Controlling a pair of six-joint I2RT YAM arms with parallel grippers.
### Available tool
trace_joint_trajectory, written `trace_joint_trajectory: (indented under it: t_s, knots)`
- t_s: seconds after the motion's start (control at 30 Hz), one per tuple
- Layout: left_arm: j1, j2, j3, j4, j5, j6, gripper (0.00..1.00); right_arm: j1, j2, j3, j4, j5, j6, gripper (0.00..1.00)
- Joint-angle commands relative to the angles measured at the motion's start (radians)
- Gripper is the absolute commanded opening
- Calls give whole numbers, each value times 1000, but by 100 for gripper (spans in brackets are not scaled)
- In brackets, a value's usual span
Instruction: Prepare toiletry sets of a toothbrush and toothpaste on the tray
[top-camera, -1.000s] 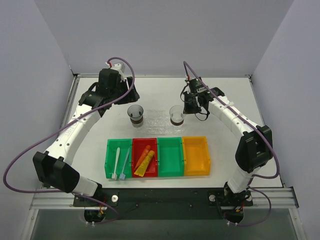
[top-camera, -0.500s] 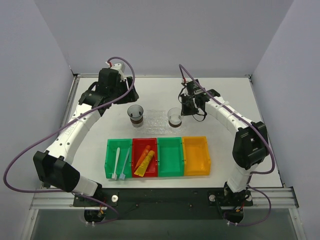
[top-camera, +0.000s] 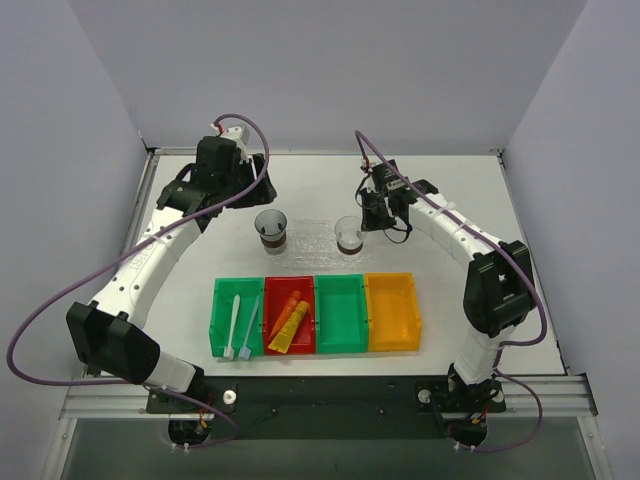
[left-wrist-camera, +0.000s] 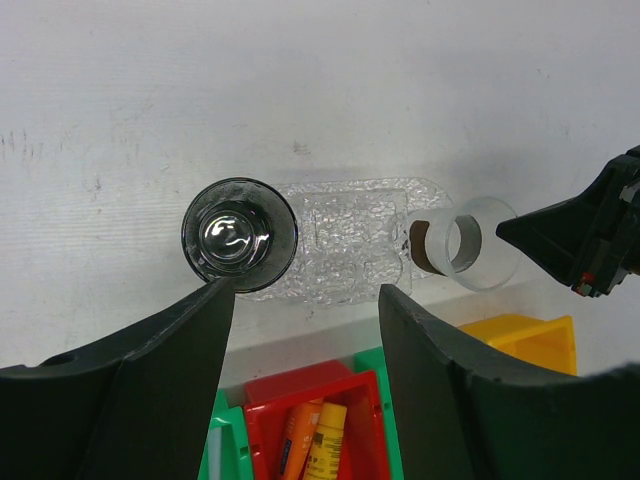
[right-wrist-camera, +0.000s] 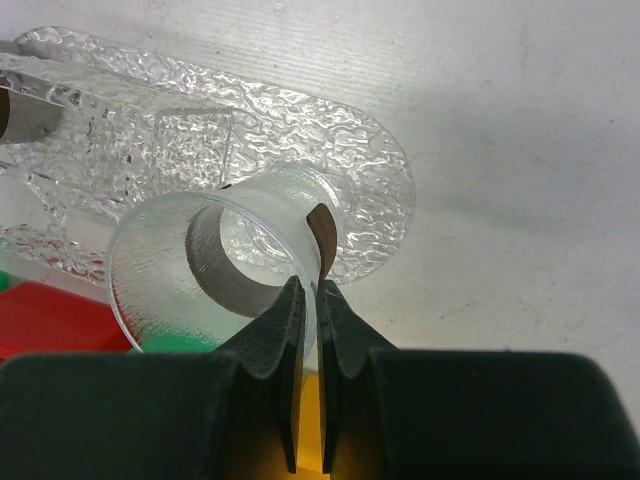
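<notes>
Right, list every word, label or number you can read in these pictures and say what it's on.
No readable text in any view.
Orange tube and yellow tube in the red bin: no print legible.
Tilted cup and upright cup: brown bands, no lettering visible.

Tubes (left-wrist-camera: 322, 450) cut off at bottom edge; tray (right-wrist-camera: 300, 120) left end cropped.
</notes>
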Motion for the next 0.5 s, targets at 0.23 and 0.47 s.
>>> trace_joint_trajectory:
  t_s: [0.23, 0.47]
  knots:
    - [16, -29, 35, 6, -5, 16, 70, 0, -3, -14, 68, -17, -11, 0]
    - [19, -38, 23, 10, -5, 16, 70, 1, -1, -27, 68, -19, -18, 0]
